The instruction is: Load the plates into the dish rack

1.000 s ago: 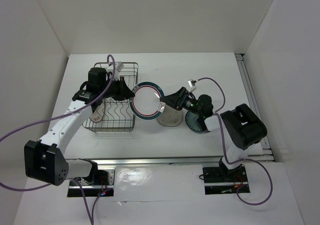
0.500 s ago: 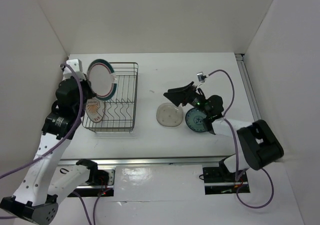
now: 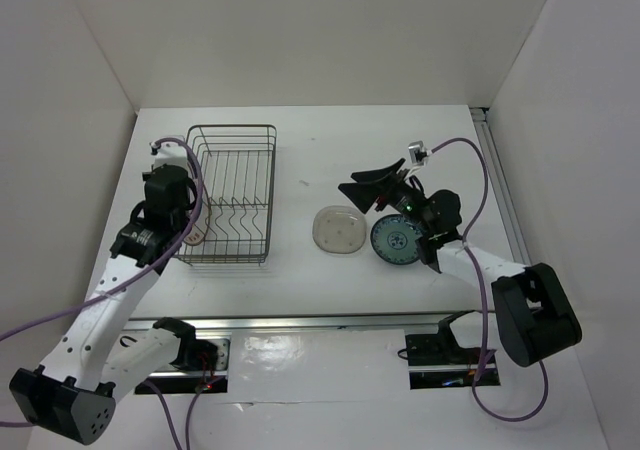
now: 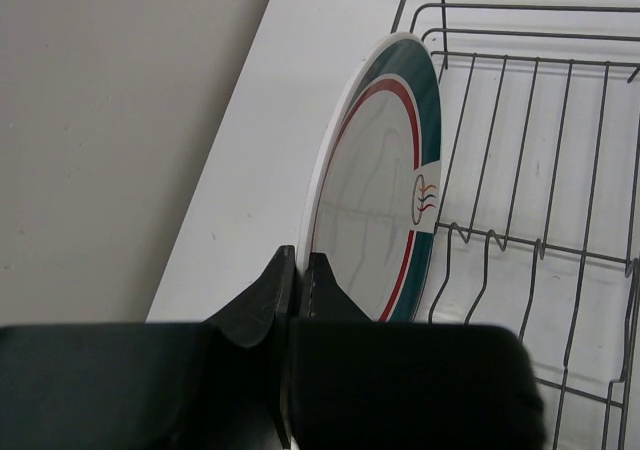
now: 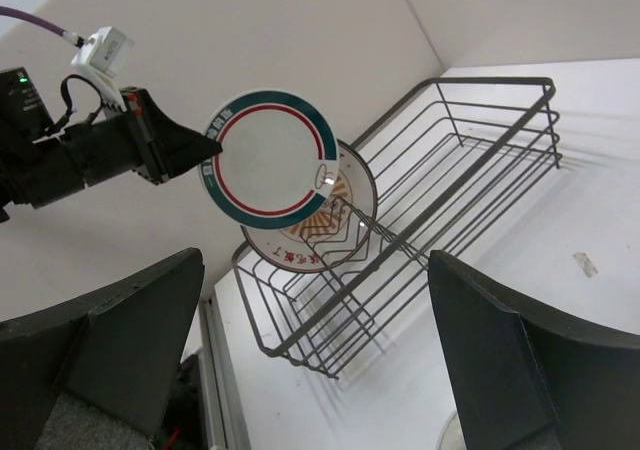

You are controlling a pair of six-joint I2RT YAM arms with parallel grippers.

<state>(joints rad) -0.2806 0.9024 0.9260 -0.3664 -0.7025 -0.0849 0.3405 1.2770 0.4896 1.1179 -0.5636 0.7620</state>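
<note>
The left gripper (image 4: 297, 265) is clamped on the rim of the dark-banded plate (image 4: 375, 200), held on edge by the dish rack's (image 5: 495, 80) left side, near the sunburst plate (image 5: 335, 225) leaning inside. The right gripper (image 3: 360, 192) gapes wide and empty over the table (image 3: 300, 150), near 2 flat plates: the grey plate (image 3: 338, 231) and the teal-blue plate (image 3: 397, 241).

Legible text: none. No words, numbers or brand names can be read in any view.

Sign 1: small emblem (image 4: 425, 192) on the white plate with teal rim band (image 4: 370, 200). It sits in a white patch that breaks the band at the rim. It is made of a few short wavy strokes, with no lettering beside it. In the right wrist view it shows only as a tiny mark.

Mark 2: reddish marking (image 5: 290, 259) near the lower rim of the white plate with orange sunburst (image 5: 335, 232). It may be lettering but is too small to read.
</note>
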